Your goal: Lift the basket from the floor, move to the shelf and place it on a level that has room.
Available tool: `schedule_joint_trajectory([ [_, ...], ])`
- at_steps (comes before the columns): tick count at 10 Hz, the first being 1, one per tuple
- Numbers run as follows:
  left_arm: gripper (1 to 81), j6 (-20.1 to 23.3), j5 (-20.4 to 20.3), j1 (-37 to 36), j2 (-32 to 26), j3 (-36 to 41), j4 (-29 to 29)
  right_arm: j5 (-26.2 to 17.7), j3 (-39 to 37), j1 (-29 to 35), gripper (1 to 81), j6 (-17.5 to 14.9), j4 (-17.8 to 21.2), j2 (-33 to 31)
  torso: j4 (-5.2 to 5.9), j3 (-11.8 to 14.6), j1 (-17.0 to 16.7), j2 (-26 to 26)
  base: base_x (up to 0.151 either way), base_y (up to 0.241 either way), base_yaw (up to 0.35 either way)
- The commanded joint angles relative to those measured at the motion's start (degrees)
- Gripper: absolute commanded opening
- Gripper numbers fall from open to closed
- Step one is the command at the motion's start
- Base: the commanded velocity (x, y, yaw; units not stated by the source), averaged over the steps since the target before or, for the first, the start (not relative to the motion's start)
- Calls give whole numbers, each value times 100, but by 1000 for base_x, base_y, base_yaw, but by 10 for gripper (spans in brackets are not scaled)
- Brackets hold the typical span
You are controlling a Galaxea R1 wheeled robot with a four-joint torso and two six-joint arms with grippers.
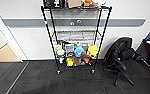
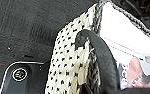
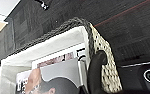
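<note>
Left tool: in the left wrist view a dark curved finger is hooked over the basket rim, one side against the woven outer wall, the other on the white lining; closed on that wall.
Left wrist, basket: beige weave with dark flecks, braided dark edge along the top, a printed picture lying inside.
Left wrist, below: dark grey floor beneath the basket, which hangs clear of it; a dark part of the robot's base with a round emblem sits near the lower wall.
Right tool: in the right wrist view a dark finger grips over the opposite rim of the basket, closed on the woven wall.
Right wrist, basket: white lining, braided rim, printed sheets inside; carpet runs open past the far rim to a pale wall base.
Head view, shelf: black wire shelf stands on casters against the white wall, straight ahead.
Head view, level: second tier from the top looks bare mesh; top tier and the lower tiers are crowded with small coloured things.
Head view, room: open carpet lies before the shelf; a black office chair stands near its right posts, and a doorway with tan flooring is well off to the left.
</note>
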Motion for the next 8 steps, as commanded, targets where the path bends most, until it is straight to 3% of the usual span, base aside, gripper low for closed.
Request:
schedule_joint_trajectory([
  [1, 10, 31, 287, -512, -86, 112, 20, -34, 180, 433, 10, -13, 21, -163, 0, 511, 0, 2, 0, 0, 0],
  [3, 10, 31, 348, -512, -68, 147, 248, -34, 215, 415, 10, -39, 12, -154, 0, 689, 7, -18, 0, 0, 0],
  [5, 10, 31, 340, -512, -59, 156, 266, -34, 224, 415, 10, -48, 21, -163, 0, 1052, 2, -22, 0, 0, 0],
  [6, 10, 39, 322, -504, -51, 147, 266, -34, 224, 415, 10, -48, 21, -163, 0, 1076, -2, -22, 0, 0, 0],
  [7, 10, 31, 322, -512, -50, 138, 266, -34, 207, 415, 10, -48, 21, -163, 0, 865, -2, -22, 0, 0, 0],
  [8, 10, 31, 313, -495, -42, 129, 266, -34, 189, 415, 10, -48, 21, -145, 0, 959, -6, -26, 0, 0, 0],
])
